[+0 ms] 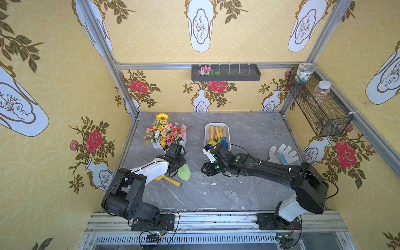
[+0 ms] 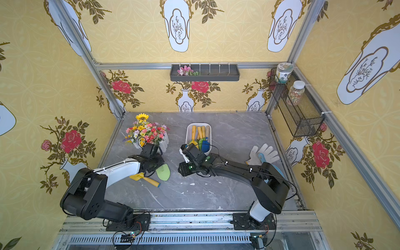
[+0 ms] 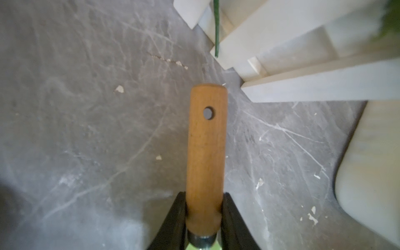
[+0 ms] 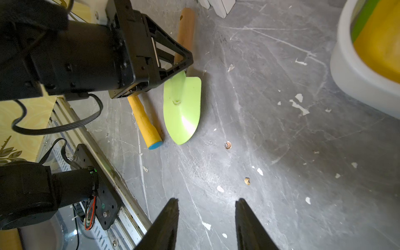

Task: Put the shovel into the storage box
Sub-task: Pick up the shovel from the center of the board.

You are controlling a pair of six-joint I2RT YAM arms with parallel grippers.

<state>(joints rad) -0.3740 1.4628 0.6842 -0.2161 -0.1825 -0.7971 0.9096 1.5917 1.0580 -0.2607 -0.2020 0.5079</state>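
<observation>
The left gripper (image 3: 204,195) was clamped on the handle of the green shovel (image 4: 181,108), low on the worktop (image 4: 281,151); the right gripper (image 4: 206,216) stood apart, empty. The storage box (image 1: 205,136) just beside that one looked crowded with tools, so the shovel might jam or perch on them.

left arm (image 1: 151,168): black joints, white forearm shell | right arm (image 1: 270,171): black links, green lights (image 1: 238,157) | right pincer (image 4: 207,200): black tapered fingers (image 4: 166,225) | cables (image 4: 65,125): black
</observation>
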